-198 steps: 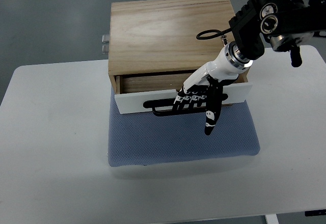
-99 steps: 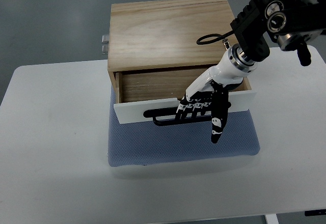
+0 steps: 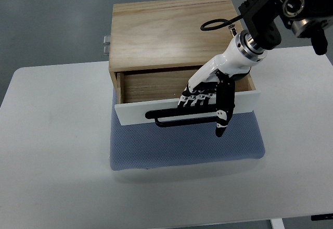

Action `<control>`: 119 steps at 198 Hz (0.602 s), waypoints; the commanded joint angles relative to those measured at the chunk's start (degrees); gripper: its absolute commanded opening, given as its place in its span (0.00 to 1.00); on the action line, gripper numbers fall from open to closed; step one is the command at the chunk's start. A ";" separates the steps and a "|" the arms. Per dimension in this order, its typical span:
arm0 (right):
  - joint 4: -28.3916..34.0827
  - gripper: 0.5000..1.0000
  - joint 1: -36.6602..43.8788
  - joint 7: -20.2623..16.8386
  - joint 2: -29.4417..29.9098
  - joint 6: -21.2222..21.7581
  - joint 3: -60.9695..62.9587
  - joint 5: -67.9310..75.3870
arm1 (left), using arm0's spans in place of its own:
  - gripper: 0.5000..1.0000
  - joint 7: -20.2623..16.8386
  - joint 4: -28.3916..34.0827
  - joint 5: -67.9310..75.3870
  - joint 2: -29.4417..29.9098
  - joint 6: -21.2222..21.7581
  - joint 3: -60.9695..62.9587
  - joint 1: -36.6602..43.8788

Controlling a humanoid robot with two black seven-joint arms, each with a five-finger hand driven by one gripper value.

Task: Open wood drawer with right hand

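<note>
Right hand: the right hand point(image 3: 205, 100) reached down from the upper right, its fingers point(image 3: 193, 102) hooked over the black handle point(image 3: 179, 118) — clenched on the bar so a pull would carry the front with it; 1 long digit pointed down past the front toward the mat.
Handle: it ran across the white drawer front point(image 3: 136, 114), and the grasp sat right of its middle, which likely explained the slight skew of the front.
Wood drawer: the wood drawer point(image 3: 156, 86) stood partly out of the wooden box point(image 3: 166, 31), its bare plank floor showing — judged well underway, not fully open.
Mat: the blue mat point(image 3: 182, 148) lay under the box and drawer, probably to stop the box sliding when pulled.
Desk: the white desk point(image 3: 52, 151) carried it all.
Left hand: not in view.
</note>
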 commanded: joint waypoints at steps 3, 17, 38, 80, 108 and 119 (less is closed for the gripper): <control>0.24 0.89 1.37 0.08 -1.08 0.00 0.30 0.23 | 1.00 0.00 0.00 0.01 0.00 0.00 0.00 0.01; 0.33 0.89 2.60 0.08 -1.96 0.00 0.39 1.11 | 1.00 0.00 0.00 0.01 0.00 0.00 0.00 0.01; 0.24 0.89 4.79 0.17 -3.98 0.00 0.83 4.27 | 1.00 0.00 0.00 0.01 0.00 0.00 0.00 0.01; -4.07 0.89 4.53 0.17 -8.73 0.00 6.63 10.78 | 1.00 0.00 0.00 0.01 0.00 0.00 0.00 0.01; -8.46 0.89 2.25 2.10 -11.63 -2.13 10.32 14.91 | 1.00 0.00 0.00 0.01 0.00 0.00 0.00 0.01; -10.39 0.89 -0.04 3.51 -12.60 -4.16 12.79 15.53 | 1.00 0.00 0.00 0.01 0.00 0.00 0.00 0.01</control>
